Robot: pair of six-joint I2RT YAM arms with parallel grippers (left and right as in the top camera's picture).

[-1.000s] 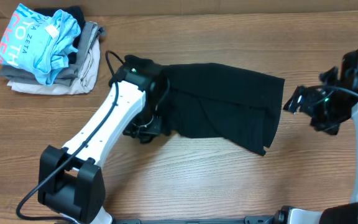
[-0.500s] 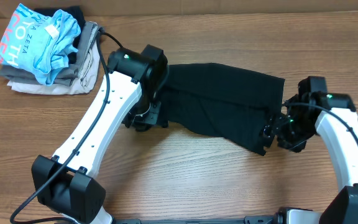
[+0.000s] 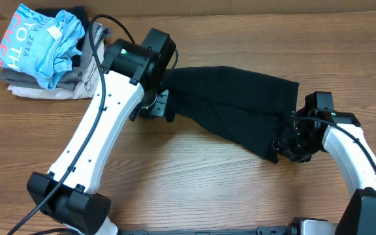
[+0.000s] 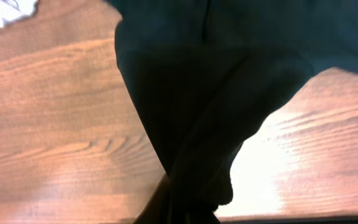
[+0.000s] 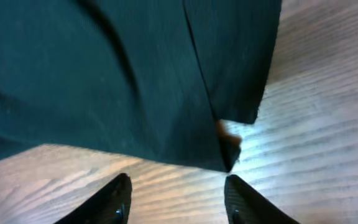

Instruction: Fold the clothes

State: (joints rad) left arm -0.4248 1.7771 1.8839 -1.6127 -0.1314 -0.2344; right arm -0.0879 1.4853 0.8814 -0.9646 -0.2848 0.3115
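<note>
The clothes (image 3: 240,108) lie spread across the middle of the table (image 3: 194,189), an arm at each end.

Within the last second the right gripper (image 3: 284,140) has come in from the 3 o'clock edge to the 4 o'clock corner of the cloth. The left gripper (image 3: 158,108) has drawn its end toward 12 o'clock, nearer the pile (image 3: 47,52), which suggests a fold is being set up. Overhead hides both sets of jaws. The right wrist view shows its fingers (image 5: 118,196) parted, just short of the hem and holding nothing. The left wrist view shows cloth gathering to a pinch, apparently clamped.
</note>
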